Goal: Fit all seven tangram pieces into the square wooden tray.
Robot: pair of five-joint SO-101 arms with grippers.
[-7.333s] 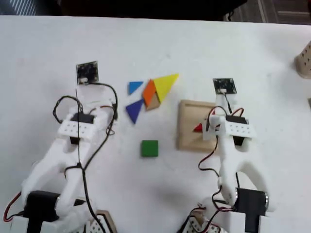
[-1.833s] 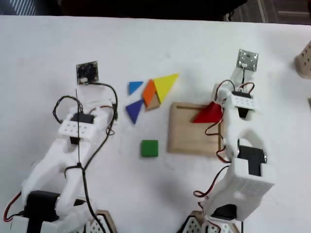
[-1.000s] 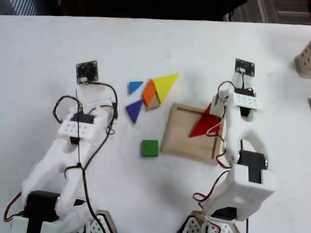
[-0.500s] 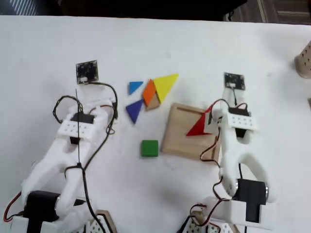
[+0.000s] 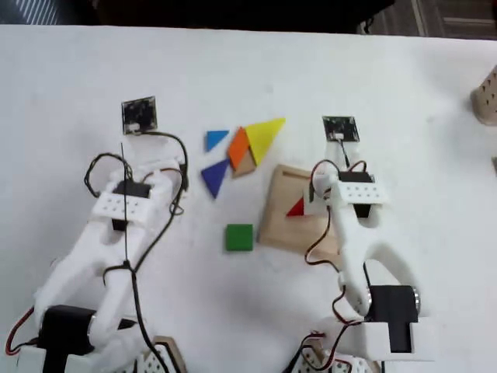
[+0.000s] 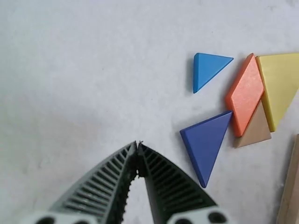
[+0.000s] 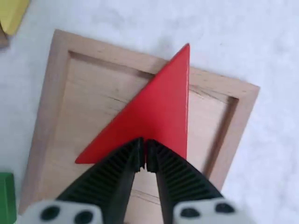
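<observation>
**High view.** A white table (image 5: 78,70) is seen from above, with my two arms on it. My left arm (image 5: 116,210) is on the left, well apart from the pieces. My right arm (image 5: 356,198) is over the right part of the tray (image 5: 279,221), a square wooden one lying askew on the table. A red triangle (image 5: 296,208) lies in the tray, just beside my right wrist. A green square (image 5: 239,237) sits on the table near the tray's left side. Farther back is a cluster: a yellow triangle (image 5: 265,134), an orange parallelogram (image 5: 238,148) and a tan triangle (image 5: 246,163), all touching. A light blue triangle (image 5: 215,139) and a dark blue triangle (image 5: 215,176) lie just beside them.

**Left wrist view.** My left gripper (image 6: 138,144) hangs over bare table with its jaws pressed together, holding nothing. The dark blue triangle (image 6: 205,140) is near the tips. Beyond it are the light blue triangle (image 6: 208,67), orange parallelogram (image 6: 245,93), yellow triangle (image 6: 280,84) and tan triangle (image 6: 254,133). A strip of the tray (image 6: 290,186) is beside them.

**Right wrist view.** My right gripper (image 7: 144,142) has its jaws closed together, with nothing visible between them. The tips are over the face of the red triangle (image 7: 154,107); I cannot tell whether they press on it. The triangle lies in the tray (image 7: 58,70), but one sharp corner rests over the rim.
</observation>
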